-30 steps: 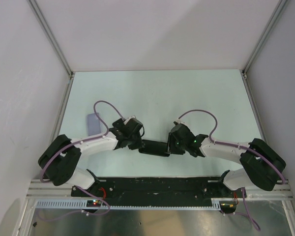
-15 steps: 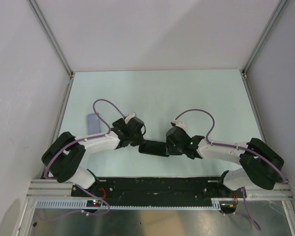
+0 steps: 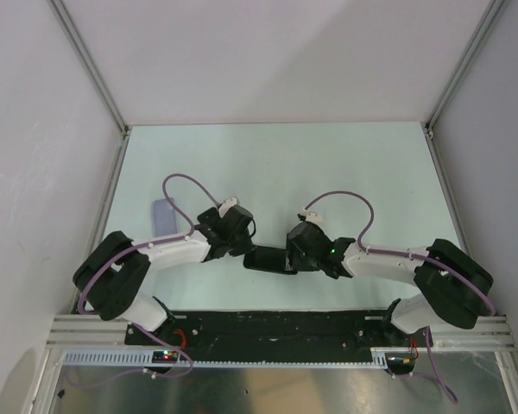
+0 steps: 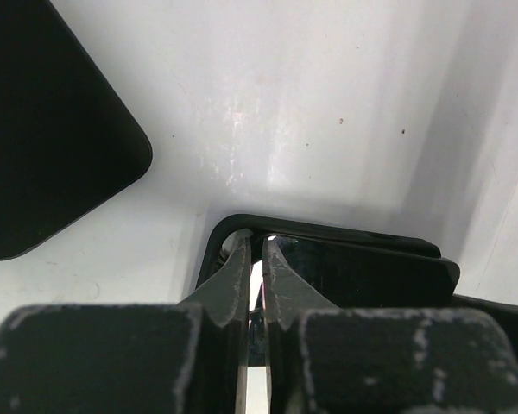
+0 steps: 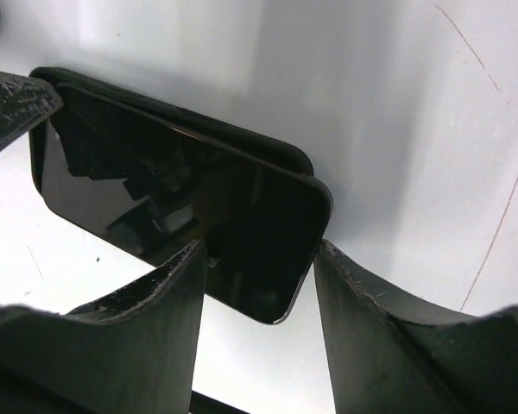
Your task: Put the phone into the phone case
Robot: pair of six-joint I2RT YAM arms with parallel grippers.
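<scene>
The black phone [image 5: 181,190] lies tilted in the black phone case [image 5: 268,142], with its near end raised above the case rim. In the top view the pair [image 3: 270,259] sits between both arms near the front edge. My right gripper [image 5: 259,250] straddles the phone's raised end, one finger at a long edge and the other at the short end. My left gripper [image 4: 255,246] is closed to a thin slit on the corner rim of the case [image 4: 242,222]. The phone's glass [image 4: 354,267] shows just behind that rim. In the top view the left gripper [image 3: 246,250] and right gripper [image 3: 292,254] face each other across the phone.
A flat lavender object [image 3: 162,214] lies on the pale green table [image 3: 276,164] at the left. A flat black rounded shape [image 4: 43,129] fills the upper left of the left wrist view. White walls with metal rails surround the table.
My right gripper has moved slightly left toward the left gripper and opened wider. The left arm shifted slightly and stays on the case's corner.
</scene>
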